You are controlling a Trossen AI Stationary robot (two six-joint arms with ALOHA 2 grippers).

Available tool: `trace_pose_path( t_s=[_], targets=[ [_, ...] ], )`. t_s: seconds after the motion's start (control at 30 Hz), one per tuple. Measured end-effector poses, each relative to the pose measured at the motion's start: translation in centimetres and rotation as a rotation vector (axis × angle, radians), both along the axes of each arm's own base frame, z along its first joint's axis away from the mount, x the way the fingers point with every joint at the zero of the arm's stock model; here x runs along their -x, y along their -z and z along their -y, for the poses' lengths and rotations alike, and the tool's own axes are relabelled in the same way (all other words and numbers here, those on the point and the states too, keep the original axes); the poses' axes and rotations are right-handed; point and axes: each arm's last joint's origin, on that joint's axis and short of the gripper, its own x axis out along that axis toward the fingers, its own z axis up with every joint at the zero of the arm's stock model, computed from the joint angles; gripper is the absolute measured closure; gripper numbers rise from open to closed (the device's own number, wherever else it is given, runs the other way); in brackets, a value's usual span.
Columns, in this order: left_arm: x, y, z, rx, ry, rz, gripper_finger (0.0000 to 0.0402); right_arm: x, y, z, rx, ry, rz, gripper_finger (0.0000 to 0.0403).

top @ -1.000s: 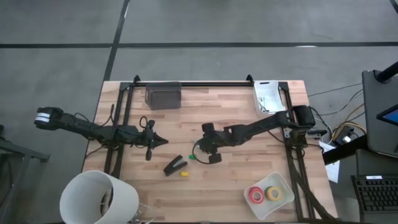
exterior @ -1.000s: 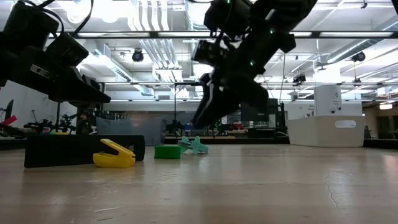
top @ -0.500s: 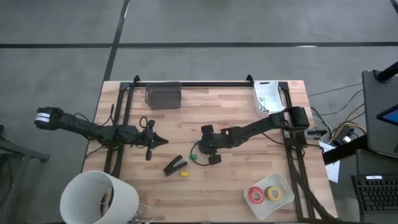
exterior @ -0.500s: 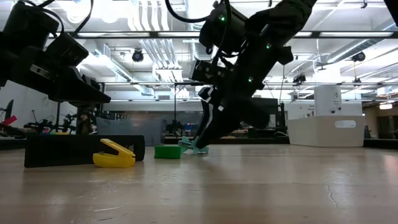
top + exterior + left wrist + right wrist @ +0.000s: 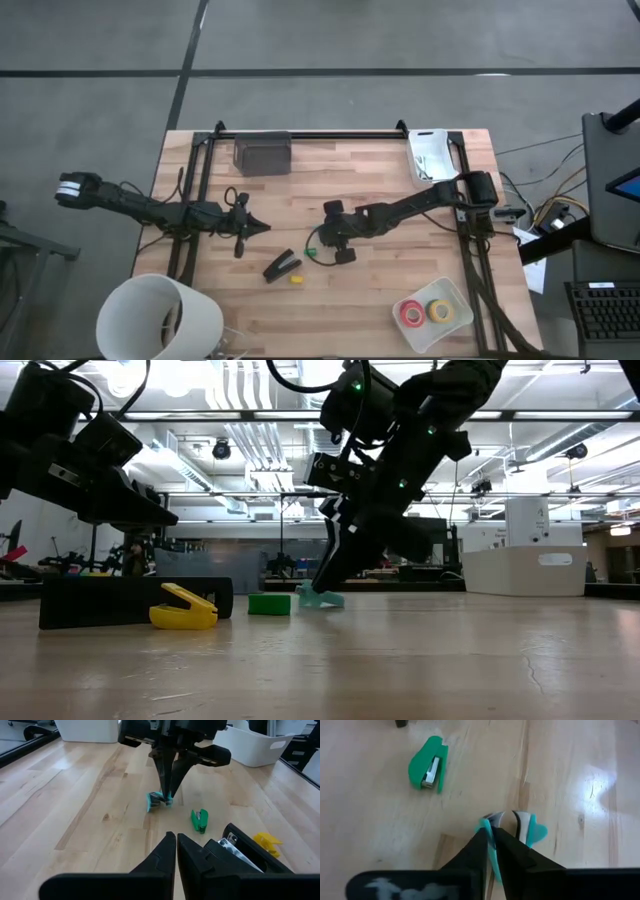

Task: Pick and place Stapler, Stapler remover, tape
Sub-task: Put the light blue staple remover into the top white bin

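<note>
Teal staple remover [image 5: 512,831] is the little thing we are working on, and it is lying on the wooden table [image 5: 380,290] near the middle, just beside a small green stapler [image 5: 428,765]. We are pinching it with our right gripper [image 5: 492,851], whose fingers are pressed almost together on one teal wing. We are guessing it is very light and made of hard, smooth plastic and metal, so it could slip or twist out of a pinch that sits at its edge. We are thinking the best place to hold it is across both wings, near the middle. Our left gripper [image 5: 176,851] is waiting well apart, fingers pressed together, next to the black stapler [image 5: 282,266] and a tiny yellow piece [image 5: 296,279]. Rolls of tape [image 5: 426,312] are sitting in a pale tray [image 5: 455,293] at the near right corner.
</note>
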Motion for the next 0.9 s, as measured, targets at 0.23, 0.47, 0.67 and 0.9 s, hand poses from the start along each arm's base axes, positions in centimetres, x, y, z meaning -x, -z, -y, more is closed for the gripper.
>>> trace_pose_path(
  t_s=[0.23, 0.47, 0.67, 0.9],
  targets=[
    [0.0, 0.0, 0.0, 0.000, 0.000, 0.000, 0.0380, 0.1, 0.0, 0.1, 0.005, 0.038, -0.011, 0.0393],
    [0.0, 0.0, 0.0, 0.000, 0.000, 0.000, 0.0383, 0.6, -2.4, 0.0, -0.040, 0.084, 0.042, 0.0394],
    [0.0, 0.0, 0.0, 0.000, 0.000, -0.001, 0.0381, 2.3, -6.0, 0.3, -0.025, 0.156, 0.068, 0.0394],
    [0.0, 0.0, 0.0, 0.000, 0.000, -0.001, 0.0382, 5.7, -10.5, 1.1, -0.027, 0.293, 0.081, 0.0394]
  ],
)
